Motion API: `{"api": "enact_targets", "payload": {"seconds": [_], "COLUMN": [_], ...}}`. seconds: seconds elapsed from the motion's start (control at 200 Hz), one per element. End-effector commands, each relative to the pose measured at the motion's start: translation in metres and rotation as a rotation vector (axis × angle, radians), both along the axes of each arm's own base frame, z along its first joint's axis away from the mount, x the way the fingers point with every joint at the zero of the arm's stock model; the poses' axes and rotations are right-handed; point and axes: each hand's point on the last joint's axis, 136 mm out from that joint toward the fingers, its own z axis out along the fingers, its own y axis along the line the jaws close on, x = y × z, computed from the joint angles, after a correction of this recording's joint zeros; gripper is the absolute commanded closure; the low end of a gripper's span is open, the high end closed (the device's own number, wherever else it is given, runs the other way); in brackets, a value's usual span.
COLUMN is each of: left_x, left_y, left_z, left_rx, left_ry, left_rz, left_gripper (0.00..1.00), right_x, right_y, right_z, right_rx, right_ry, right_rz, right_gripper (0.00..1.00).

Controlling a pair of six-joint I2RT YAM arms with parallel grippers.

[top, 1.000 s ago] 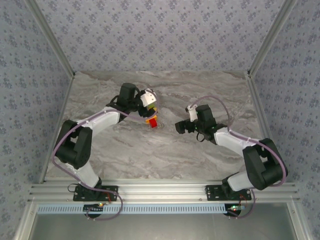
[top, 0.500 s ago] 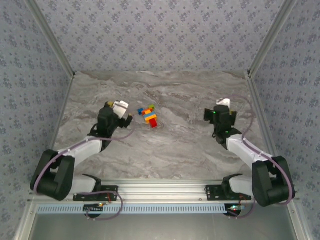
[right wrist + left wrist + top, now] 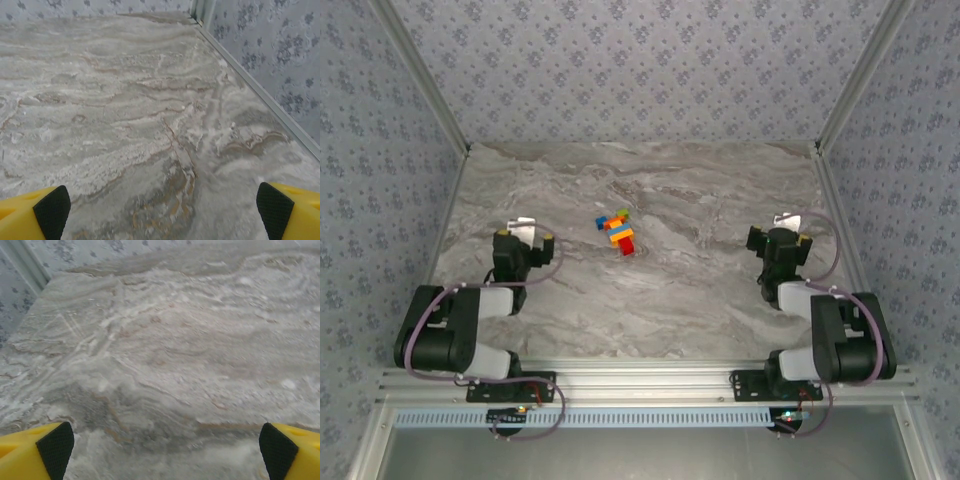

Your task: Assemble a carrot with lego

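The carrot (image 3: 617,231) lies on the marble table (image 3: 650,290) near its middle, a small stack of lego with green and blue at the far end, orange in the middle and red at the near end. Nothing touches it. My left gripper (image 3: 523,230) sits well to its left, drawn back over the folded arm. In the left wrist view that gripper (image 3: 165,452) is open, its yellow fingers (image 3: 50,447) wide apart over bare marble. My right gripper (image 3: 786,224) is far to the carrot's right. It (image 3: 164,210) is open too, with nothing between its fingers (image 3: 277,205).
Patterned walls and metal frame rails enclose the table on three sides. The right rail (image 3: 250,85) runs close beside my right gripper. The left back corner (image 3: 30,270) lies ahead of my left gripper. An aluminium rail (image 3: 650,385) holds both arm bases.
My left gripper opened, let go of the carrot and pulled back to the left. The right arm also drew back to the right. The carrot stays on the table.
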Motion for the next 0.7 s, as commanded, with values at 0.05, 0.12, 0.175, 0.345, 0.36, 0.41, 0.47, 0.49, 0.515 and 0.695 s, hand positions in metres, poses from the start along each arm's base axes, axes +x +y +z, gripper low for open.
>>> {"api": "enact_targets", "payload": {"seconds": [0.05,0.12,0.175,0.345,0.36,0.41,0.47,0.49,0.515,0.695], "left_x": [0.022,0.022,0.021,0.022,0.023,0.023,0.023,0.023,0.023,0.025], "left_y": [0.003,0.006,0.007,0.013,0.013,0.013,0.013,0.013,0.013,0.015], "left_z": [0.001,0.002,0.001,0.001,0.001,0.001,0.001,0.001,0.001,-0.001], "left_rx": [-0.113,-0.117,-0.117,-0.121,-0.122,-0.124,-0.123,-0.125,-0.125,-0.143], "left_ry": [-0.006,-0.011,-0.014,-0.007,-0.006,-0.004,-0.005,-0.006,-0.005,0.008], "left_rz": [-0.013,0.003,0.009,0.046,0.046,0.046,0.046,0.046,0.046,0.042], "left_gripper": [0.02,0.02,0.02,0.02,0.02,0.02,0.02,0.02,0.02,0.02], "right_x": [0.012,0.019,0.027,0.028,0.028,0.027,0.024,0.023,0.021,0.008], "right_y": [-0.001,0.005,0.010,0.015,0.016,0.016,0.016,0.016,0.015,0.021], "right_z": [0.006,0.002,-0.003,-0.004,-0.004,-0.003,-0.002,-0.002,-0.002,-0.006], "right_rx": [0.031,0.034,0.031,-0.005,-0.008,-0.013,-0.022,-0.023,-0.023,-0.047], "right_ry": [-0.050,-0.020,0.007,0.025,0.022,0.018,0.005,0.001,-0.006,-0.101], "right_rz": [0.066,0.100,0.130,0.137,0.136,0.132,0.128,0.124,0.121,0.152], "right_gripper": [0.00,0.00,0.00,0.00,0.00,0.00,0.00,0.00,0.00,0.00]}}
